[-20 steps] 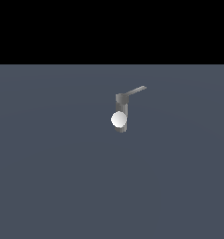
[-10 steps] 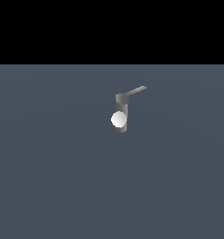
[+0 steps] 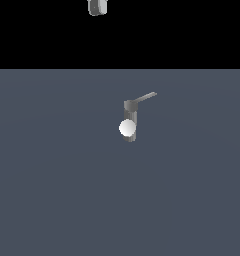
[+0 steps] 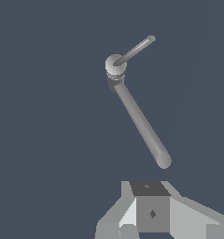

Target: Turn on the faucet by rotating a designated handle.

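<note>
The faucet (image 3: 131, 116) is a small dull-grey upright post on the grey floor, with a white ball (image 3: 127, 128) on its front. The handle (image 3: 143, 97), a thin flat grey bar, sticks out from the post's top toward the exterior view's right. Only a pale piece of my gripper (image 3: 97, 7) shows at the top edge, far from the faucet and to its left. In the wrist view the faucet (image 4: 139, 119) shows as a long grey cylinder with a pale knob at one end and the thin handle (image 4: 135, 49) beyond it. Gripper parts (image 4: 152, 212) sit apart from it; how the jaws stand is unclear.
A flat grey floor (image 3: 52, 190) surrounds the faucet, with a black background (image 3: 192, 30) behind it. Nothing else shows.
A piece of my gripper has come into the exterior view at the top edge. The faucet and its handle have not moved.
</note>
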{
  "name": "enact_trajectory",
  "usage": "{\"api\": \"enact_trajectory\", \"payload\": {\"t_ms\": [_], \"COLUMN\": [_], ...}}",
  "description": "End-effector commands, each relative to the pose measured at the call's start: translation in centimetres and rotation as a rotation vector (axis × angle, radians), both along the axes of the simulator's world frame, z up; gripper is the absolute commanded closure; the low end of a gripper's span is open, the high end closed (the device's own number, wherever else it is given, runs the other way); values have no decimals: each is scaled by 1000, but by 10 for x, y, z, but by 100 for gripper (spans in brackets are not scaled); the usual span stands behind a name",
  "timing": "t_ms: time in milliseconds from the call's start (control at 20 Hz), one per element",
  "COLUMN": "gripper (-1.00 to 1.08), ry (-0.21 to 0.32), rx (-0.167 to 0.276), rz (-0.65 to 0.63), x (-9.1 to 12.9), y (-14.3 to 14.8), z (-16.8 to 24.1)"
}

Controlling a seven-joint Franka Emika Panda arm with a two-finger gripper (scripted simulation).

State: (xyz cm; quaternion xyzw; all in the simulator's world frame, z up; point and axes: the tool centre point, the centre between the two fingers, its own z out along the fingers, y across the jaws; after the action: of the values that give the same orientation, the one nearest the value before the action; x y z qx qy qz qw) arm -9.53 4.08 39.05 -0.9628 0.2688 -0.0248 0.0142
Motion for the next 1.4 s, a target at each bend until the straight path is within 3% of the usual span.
{"api": "enact_trajectory", "payload": {"t_ms": [0,750,1350], "gripper": [108,108,108], "ry": [2,22,41], "rx": [2,9,10], "rz": [-64,-449,-817], "x": [16,108,176], "y": [-2,-36,-100], "z": [-12,-85,-154]}}
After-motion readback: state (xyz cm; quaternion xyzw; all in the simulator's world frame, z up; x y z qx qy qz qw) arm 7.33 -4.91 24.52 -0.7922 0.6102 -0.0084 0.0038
